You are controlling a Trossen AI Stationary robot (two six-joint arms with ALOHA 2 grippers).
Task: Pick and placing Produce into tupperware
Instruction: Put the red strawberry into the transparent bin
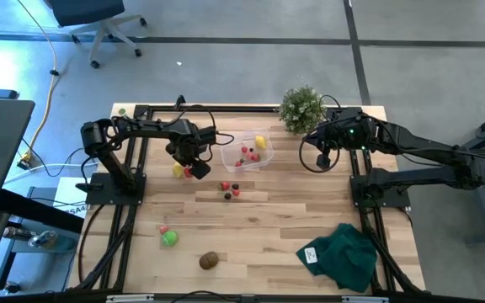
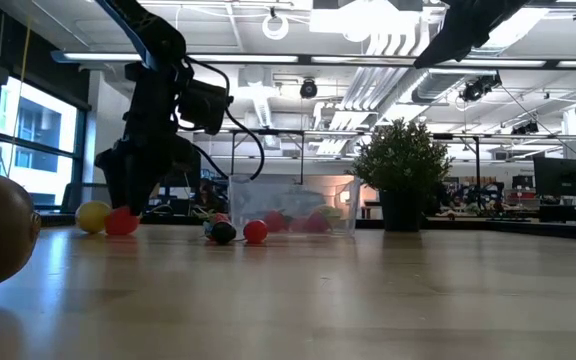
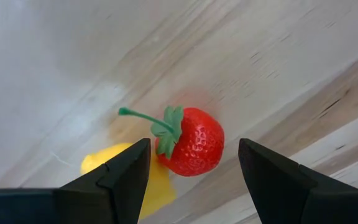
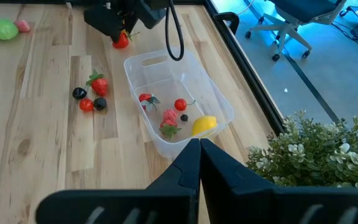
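Note:
My left gripper [image 3: 191, 168] is open and points down over a red strawberry [image 3: 191, 142]. The strawberry lies on the table between the fingers, apart from both. A yellow lemon [image 3: 157, 183] lies beside it, partly behind one finger. In the high view this gripper [image 1: 189, 162] stands left of the clear tupperware [image 1: 263, 162]. The tupperware holds several red fruits [image 4: 168, 117] and a second lemon [image 4: 204, 124]. Loose berries [image 1: 230, 190] lie in front of it. A green ball [image 1: 169, 238] and a brown kiwi [image 1: 209, 260] rest nearer the front edge. My right gripper [image 4: 199, 149] is shut and hovers right of the tupperware.
A potted plant [image 1: 301, 108] stands at the far edge, close to the right arm. A dark green cloth [image 1: 341, 255] lies at the near right. A small pink fruit [image 1: 163, 229] sits by the green ball. Bare wood lies across the middle of the table.

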